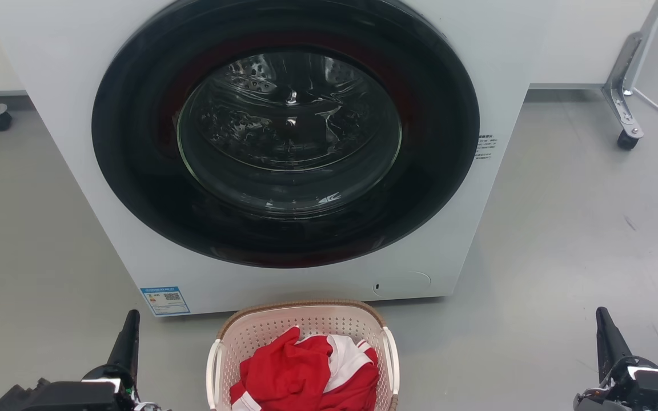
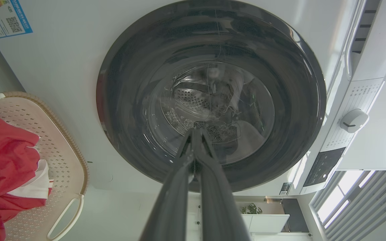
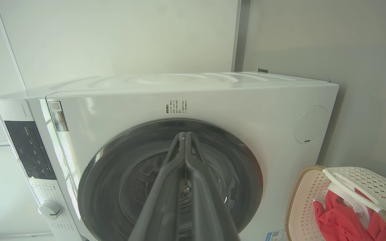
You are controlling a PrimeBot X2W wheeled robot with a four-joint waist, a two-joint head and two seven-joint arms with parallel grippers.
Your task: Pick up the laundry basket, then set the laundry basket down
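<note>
Sitting on the floor [image 1: 563, 257] before the washing machine [image 1: 420, 268], the pink-cream perforated laundry basket [image 1: 260, 331], brown-rimmed and white-handled, holds a red-and-white garment [image 1: 295, 371]; its near end is cut off; left end effector [image 1: 132, 317] and right end effector [image 1: 602, 314] both pressed together

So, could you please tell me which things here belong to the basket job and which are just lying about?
Job:
laundry basket
left hand, shut
right hand, shut

Just about:
washing machine
red-and-white garment inside the basket
wheeled frame
</note>
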